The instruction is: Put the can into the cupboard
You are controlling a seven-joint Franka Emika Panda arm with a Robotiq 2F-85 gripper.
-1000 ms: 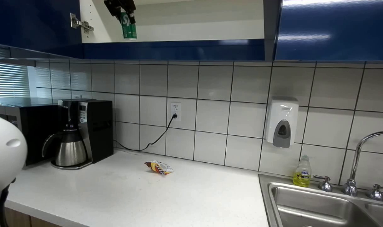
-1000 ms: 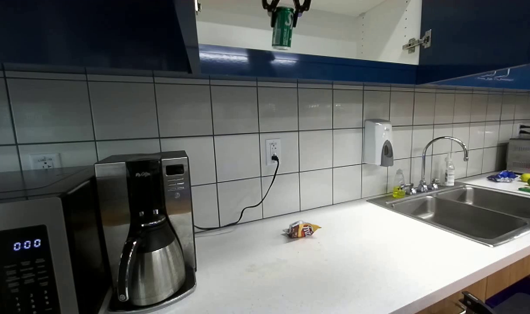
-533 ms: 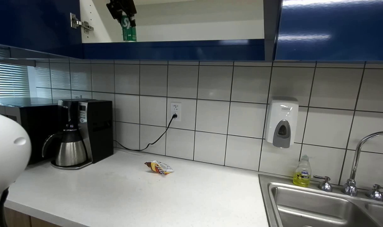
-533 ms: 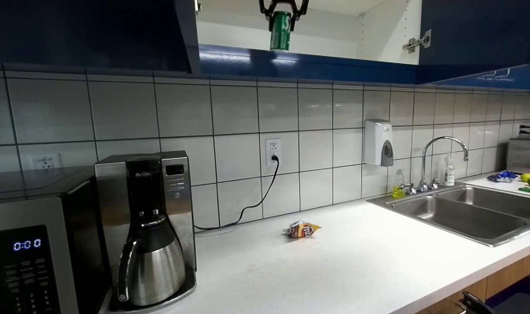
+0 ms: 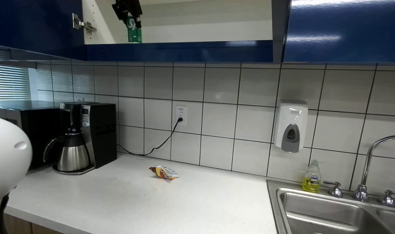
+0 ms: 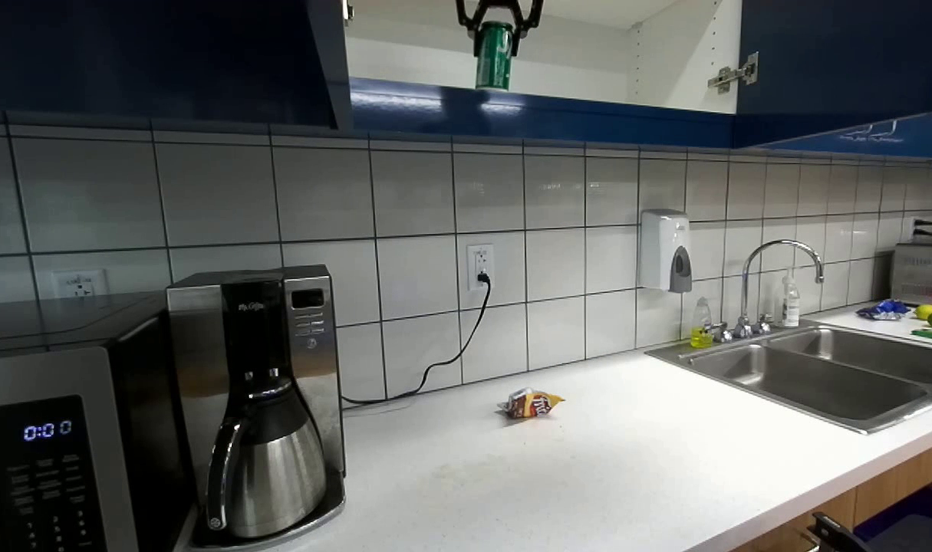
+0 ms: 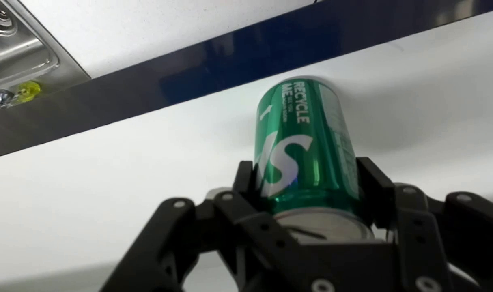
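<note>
The green can [image 7: 303, 129], with white letters and a silvery top, stands close to upright just inside the open cupboard [image 5: 200, 31]. In the wrist view its base is close behind the blue front edge and appears to touch the white cupboard floor. The can shows in both exterior views [image 5: 134, 31] [image 6: 495, 57]. My gripper [image 7: 305, 172] points down, with a black finger against each side of the can near its top. The gripper also shows in both exterior views [image 5: 133, 21] [image 6: 496, 46]. Part of the can's top is hidden by the gripper body.
The blue front lip [image 6: 619, 119] runs below the cupboard opening. An open blue door [image 5: 34, 26] stands beside it. Below are the coffee maker [image 6: 274, 414], microwave [image 6: 44, 437], a wrapper [image 6: 531, 402] on the counter, and the sink [image 6: 818, 376].
My gripper and the can have moved down to the cupboard floor level over the last second. In the last half second they have shifted only slightly.
</note>
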